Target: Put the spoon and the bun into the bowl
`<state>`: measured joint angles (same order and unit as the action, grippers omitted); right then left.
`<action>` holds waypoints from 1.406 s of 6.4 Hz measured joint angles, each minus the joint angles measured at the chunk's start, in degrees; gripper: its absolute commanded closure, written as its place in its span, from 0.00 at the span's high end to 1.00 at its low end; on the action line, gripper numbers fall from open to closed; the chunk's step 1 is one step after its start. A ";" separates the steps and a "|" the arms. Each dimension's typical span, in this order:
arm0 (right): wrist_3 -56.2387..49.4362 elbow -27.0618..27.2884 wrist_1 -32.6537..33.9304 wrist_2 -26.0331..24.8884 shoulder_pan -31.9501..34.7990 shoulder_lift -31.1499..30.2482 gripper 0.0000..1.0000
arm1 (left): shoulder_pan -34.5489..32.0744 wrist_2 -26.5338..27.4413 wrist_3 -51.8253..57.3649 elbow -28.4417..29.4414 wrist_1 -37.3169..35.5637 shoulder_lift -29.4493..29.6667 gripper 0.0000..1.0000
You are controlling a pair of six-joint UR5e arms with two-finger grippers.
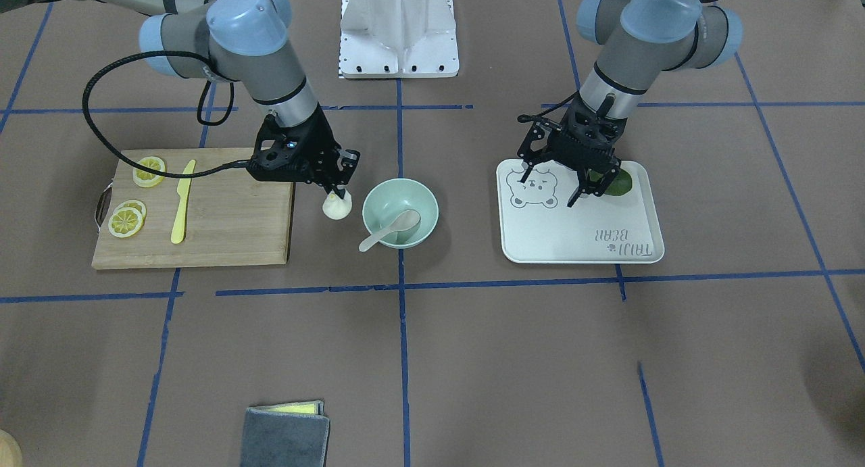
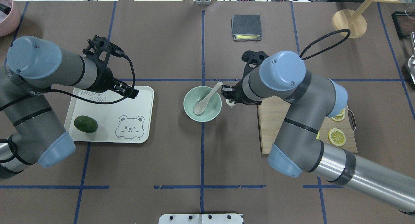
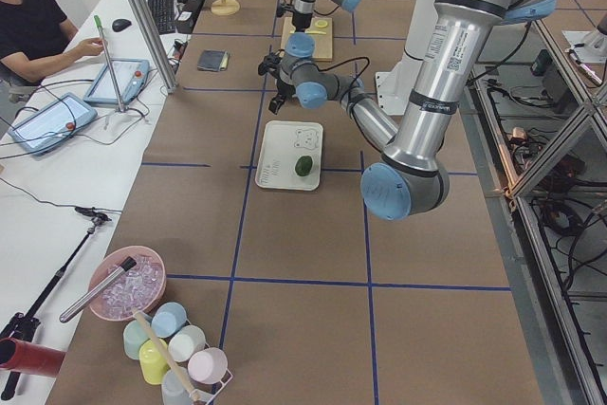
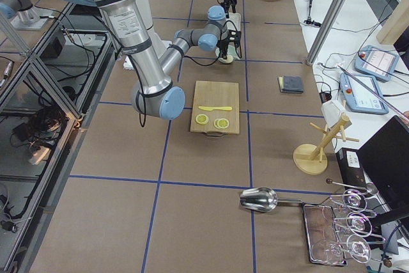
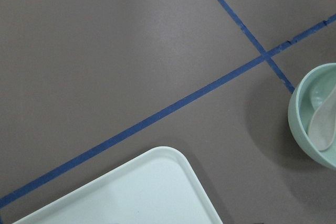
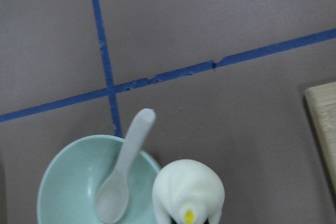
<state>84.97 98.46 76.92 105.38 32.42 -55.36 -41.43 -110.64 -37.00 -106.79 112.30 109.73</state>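
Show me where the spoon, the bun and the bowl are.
spoon [image 1: 407, 219], front-facing view, on its scoop inside the bowl.
bun [image 1: 337, 207], front-facing view, on its rounded side.
bowl [image 1: 390, 195], front-facing view, on its bare inner wall.

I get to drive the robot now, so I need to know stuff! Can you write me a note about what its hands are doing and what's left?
The right hand is shut on the bun, holding it just beside the bowl, between the bowl and the cutting board.
The left hand is open and empty, over the tray.
Done: the spoon lies in the bowl, handle poking over the rim.
Left to do: bring the bun over the bowl and let go.
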 measured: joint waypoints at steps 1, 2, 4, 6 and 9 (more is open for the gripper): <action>2.14 -2.98 -0.03 -0.49 -0.61 3.73 0.43 | 0.10 -0.01 0.00 0.15 0.02 0.02 0.90; 3.19 -4.94 -0.08 -1.08 -1.14 5.95 0.99 | 0.20 0.01 0.00 0.39 0.03 0.14 0.91; 3.72 -5.81 -0.01 -2.35 -2.74 6.68 1.00 | 0.33 0.07 0.00 0.58 0.03 0.27 0.91; 3.39 -3.92 0.06 -1.63 -2.13 5.01 1.00 | 0.29 0.10 0.00 0.61 -0.02 -0.08 0.91; -10.76 6.93 0.04 11.04 8.69 -13.12 1.00 | -4.71 -4.74 5.85 0.60 -0.81 -5.61 0.92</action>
<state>74.21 105.39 76.95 116.42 41.11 -68.47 -46.14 -115.39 -31.15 -106.18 111.49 104.12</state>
